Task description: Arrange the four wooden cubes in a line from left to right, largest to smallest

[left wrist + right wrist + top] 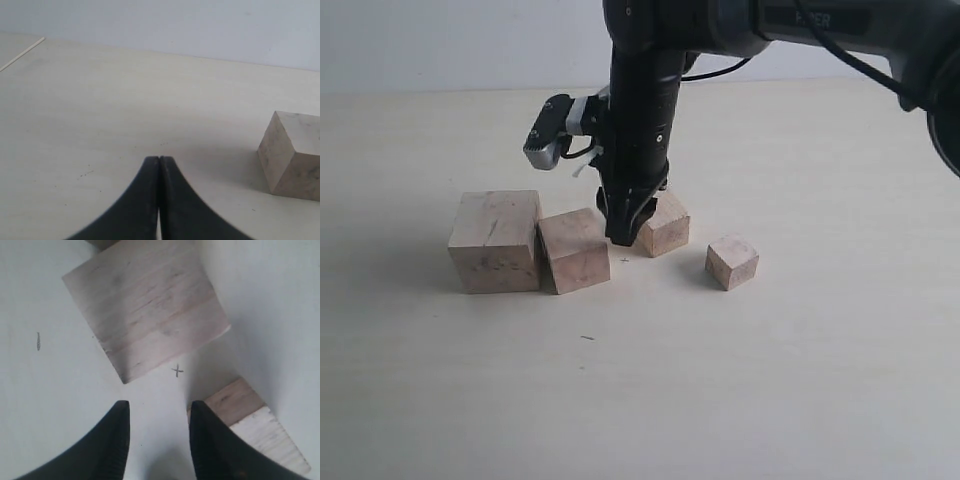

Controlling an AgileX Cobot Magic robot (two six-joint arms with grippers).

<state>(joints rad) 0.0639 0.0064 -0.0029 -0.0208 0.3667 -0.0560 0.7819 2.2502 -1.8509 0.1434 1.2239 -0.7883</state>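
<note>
Four wooden cubes lie in a loose row on the table: the largest at the left, the second tilted against it, the third set back, the smallest at the right. My right gripper points down at the table between the second and third cubes. In the right wrist view the right gripper is open over bare table, the second cube ahead and the third cube just outside one finger. My left gripper is shut and empty, with a smudged cube off to one side.
A small pen cross is marked on the table between the second and third cubes, and a short dark mark lies nearer the front. The pale table stretches wide in front and to the right.
</note>
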